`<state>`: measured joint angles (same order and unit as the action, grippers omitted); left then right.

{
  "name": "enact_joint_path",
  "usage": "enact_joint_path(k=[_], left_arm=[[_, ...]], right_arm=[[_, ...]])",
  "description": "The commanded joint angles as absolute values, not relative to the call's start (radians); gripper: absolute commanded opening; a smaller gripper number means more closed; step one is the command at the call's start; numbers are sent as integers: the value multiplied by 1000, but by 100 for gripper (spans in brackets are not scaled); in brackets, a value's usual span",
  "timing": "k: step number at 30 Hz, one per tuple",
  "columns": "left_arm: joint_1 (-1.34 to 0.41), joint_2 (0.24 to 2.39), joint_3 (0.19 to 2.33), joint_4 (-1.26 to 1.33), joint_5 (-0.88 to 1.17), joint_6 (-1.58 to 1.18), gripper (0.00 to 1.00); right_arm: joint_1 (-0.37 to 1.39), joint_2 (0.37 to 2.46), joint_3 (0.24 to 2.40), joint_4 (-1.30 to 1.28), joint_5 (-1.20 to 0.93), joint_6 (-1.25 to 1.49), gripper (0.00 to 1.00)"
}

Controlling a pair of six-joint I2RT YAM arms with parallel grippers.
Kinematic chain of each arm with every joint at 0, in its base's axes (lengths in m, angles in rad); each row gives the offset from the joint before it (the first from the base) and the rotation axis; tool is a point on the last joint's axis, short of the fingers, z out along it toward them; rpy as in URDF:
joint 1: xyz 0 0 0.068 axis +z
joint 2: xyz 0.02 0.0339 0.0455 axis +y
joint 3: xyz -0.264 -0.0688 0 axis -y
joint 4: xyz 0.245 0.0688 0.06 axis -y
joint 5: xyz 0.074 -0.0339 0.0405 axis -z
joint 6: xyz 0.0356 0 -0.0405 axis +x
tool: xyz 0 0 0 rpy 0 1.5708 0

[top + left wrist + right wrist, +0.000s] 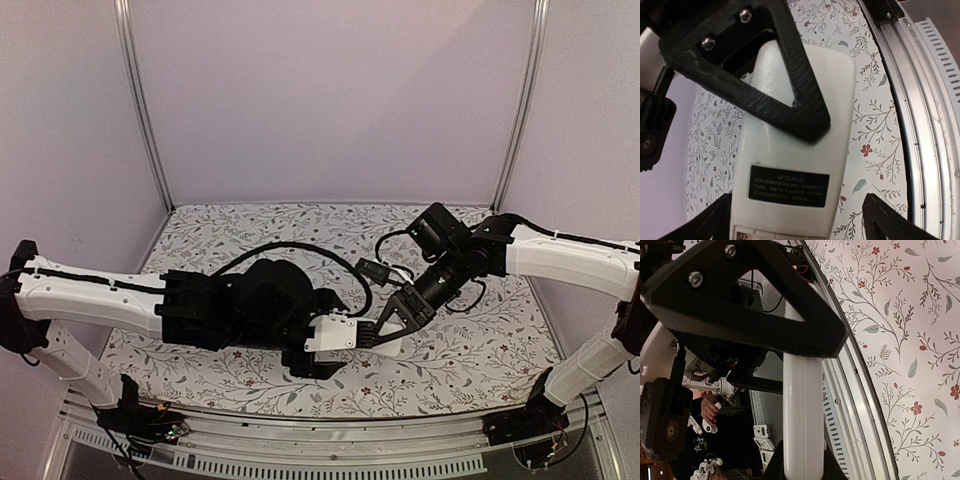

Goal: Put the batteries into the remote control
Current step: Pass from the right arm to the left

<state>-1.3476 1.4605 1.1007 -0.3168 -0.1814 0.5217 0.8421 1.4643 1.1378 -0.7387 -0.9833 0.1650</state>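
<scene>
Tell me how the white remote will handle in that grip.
The remote control looks rigid, its edge straight in the right gripper. Smooth plastic in a narrow pinch: it may pivot or slip. Thin, so probably light.

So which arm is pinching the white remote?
The right arm: its jaws are shut on the remote control, while the left arm has jaws open either side of it.

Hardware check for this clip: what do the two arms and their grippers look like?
The left arm and right arm have white shells, turning black toward the wrists. A black cable loops by the left wrist. The left gripper and right gripper are matte black; their fingers are open triangular frames with a ribbed texture, fixed with silver screws.
</scene>
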Motion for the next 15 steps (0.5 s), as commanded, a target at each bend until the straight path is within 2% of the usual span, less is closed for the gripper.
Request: enact_joint_path(k=[1, 6, 10, 11, 13, 15], left_arm=[[-1382, 1489, 1133, -344, -211, 574, 83], [-1393, 1499, 1140, -338, -219, 581, 58], [-1393, 1497, 1137, -319, -247, 571, 46], [-1391, 1494, 1135, -307, -261, 564, 43], [-1385, 1492, 1136, -287, -280, 528, 38], [-1374, 1490, 1139, -264, -306, 489, 33]], right_arm=[[857, 1492, 1165, -756, -1010, 166, 0], [857, 1502, 1168, -768, -1012, 161, 0], [857, 1497, 1174, -768, -1013, 161, 3], [857, 1494, 1176, -767, -1006, 162, 12], [854, 1487, 1180, -762, -995, 167, 36], [847, 1473, 1178, -746, -966, 180, 49]])
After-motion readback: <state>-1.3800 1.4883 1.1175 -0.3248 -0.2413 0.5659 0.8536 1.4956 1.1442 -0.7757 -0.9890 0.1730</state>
